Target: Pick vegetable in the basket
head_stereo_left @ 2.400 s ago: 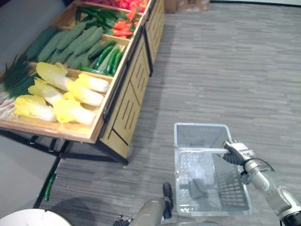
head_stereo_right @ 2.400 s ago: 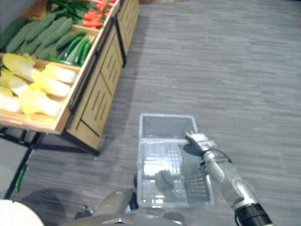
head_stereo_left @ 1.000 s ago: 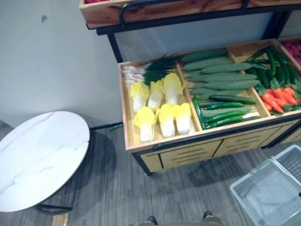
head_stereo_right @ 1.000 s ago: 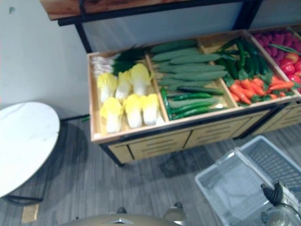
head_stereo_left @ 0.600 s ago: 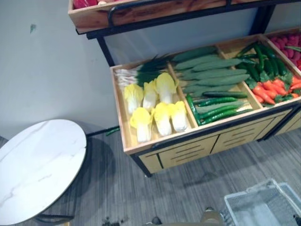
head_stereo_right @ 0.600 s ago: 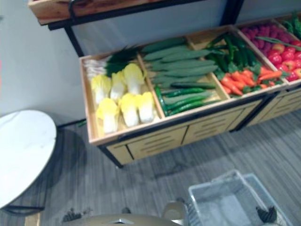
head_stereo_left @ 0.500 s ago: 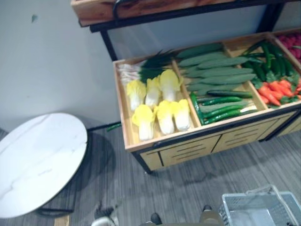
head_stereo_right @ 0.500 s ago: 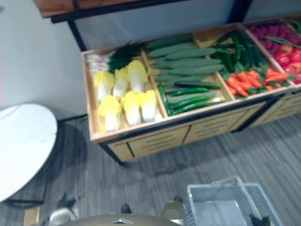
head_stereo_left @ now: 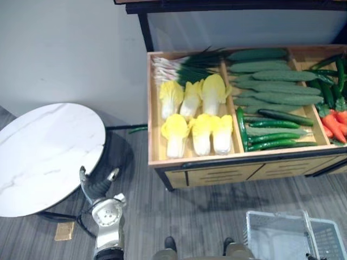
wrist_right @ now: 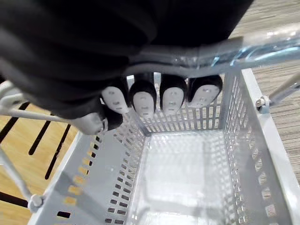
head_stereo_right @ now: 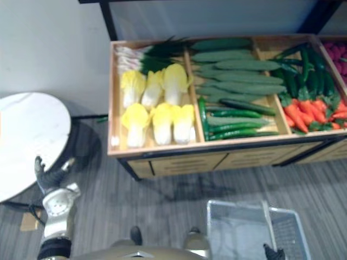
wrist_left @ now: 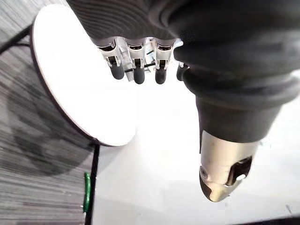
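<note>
Against a pale wall, on a grey striped floor, a wooden stand holds the vegetables: yellow cabbages below spring onions, cucumbers in the next compartment, carrots further right. Left of it stands a round white marble tabletop. Near that tabletop's edge the left hand hangs with fingers relaxed, holding nothing. The right hand curls round the handle of the pale mesh basket in front of the stand.

Pale wooden display stand looks like plain matt timber, nothing fancy. Left of it, the round white table top is smooth, glossy marble-look. In front of the stand, the grey perforated plastic basket has a shiny metal handle, and the grey wood-grain flooring is matt.
</note>
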Motion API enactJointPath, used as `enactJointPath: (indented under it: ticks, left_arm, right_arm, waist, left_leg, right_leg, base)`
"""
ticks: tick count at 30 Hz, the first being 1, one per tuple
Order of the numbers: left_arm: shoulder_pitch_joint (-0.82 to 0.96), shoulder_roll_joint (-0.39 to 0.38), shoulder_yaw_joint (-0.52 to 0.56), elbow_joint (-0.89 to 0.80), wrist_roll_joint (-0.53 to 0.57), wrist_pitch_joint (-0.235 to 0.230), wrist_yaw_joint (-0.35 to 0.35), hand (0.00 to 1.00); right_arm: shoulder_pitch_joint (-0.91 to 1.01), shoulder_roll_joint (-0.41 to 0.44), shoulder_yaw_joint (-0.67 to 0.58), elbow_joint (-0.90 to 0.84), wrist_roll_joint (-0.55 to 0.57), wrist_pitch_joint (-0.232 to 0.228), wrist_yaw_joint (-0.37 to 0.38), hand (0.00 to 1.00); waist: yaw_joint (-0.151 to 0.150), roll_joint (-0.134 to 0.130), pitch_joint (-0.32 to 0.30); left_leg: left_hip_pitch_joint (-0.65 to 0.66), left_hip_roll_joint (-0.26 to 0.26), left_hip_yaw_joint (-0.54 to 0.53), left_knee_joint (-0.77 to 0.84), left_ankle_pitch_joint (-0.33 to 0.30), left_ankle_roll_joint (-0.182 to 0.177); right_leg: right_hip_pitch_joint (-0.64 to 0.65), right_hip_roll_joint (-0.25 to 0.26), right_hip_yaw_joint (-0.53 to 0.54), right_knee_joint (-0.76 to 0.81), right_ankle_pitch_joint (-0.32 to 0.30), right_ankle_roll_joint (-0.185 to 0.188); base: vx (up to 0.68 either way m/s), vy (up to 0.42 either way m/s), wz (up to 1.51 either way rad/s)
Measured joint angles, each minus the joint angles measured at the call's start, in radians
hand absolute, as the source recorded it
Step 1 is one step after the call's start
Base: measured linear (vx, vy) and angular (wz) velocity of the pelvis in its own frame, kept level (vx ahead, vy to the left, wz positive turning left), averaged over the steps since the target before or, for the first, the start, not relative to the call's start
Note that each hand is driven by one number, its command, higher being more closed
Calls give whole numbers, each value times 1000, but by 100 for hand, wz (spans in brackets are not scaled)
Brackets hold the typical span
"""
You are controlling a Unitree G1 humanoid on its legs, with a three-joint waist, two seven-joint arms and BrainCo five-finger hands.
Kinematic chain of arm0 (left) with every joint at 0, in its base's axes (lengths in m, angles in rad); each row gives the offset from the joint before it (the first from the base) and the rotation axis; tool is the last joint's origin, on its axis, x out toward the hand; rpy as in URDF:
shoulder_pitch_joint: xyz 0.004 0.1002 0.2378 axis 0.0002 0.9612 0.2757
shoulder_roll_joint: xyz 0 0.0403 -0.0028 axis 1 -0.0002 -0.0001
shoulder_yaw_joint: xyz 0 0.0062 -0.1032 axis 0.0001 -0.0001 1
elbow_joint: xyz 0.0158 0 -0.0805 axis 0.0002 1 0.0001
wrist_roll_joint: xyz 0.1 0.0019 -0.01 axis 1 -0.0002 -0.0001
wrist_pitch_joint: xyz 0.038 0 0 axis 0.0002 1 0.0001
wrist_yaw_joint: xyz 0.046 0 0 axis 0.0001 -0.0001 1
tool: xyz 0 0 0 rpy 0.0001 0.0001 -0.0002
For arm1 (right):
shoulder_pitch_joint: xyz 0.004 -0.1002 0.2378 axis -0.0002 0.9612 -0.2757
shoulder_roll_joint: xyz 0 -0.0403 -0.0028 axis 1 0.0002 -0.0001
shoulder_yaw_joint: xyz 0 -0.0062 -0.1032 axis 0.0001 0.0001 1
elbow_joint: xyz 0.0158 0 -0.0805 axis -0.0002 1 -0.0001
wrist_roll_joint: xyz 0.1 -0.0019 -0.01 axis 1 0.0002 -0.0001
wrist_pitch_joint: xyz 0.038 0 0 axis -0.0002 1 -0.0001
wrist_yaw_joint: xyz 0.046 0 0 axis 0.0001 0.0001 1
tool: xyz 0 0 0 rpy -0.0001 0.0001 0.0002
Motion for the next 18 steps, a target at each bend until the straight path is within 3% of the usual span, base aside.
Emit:
enactJointPath:
  ticks: [10, 18]
  left_arm:
    - [-40, -4, -66, -125, 88, 4, 72, 0]
    - [-85, -30, -88, -38, 88, 31, 78, 0]
  right_arm:
    - [3, -1, 80, -26, -3, 0, -2, 100]
    - [-4, -5, 121, -40, -9, 0, -4, 100]
  waist:
    - [-7, 3, -5]
    - [-25, 1, -6]
  left_leg:
    - [4, 24, 59, -6, 3, -15]
    - [2, 27, 99, -3, 0, -20]
  right_leg:
    - [-39, 26, 62, 5, 3, -5]
    - [-54, 35, 98, -18, 29, -4]
  base:
    - [-51, -12, -17]
    - [23, 2, -15]
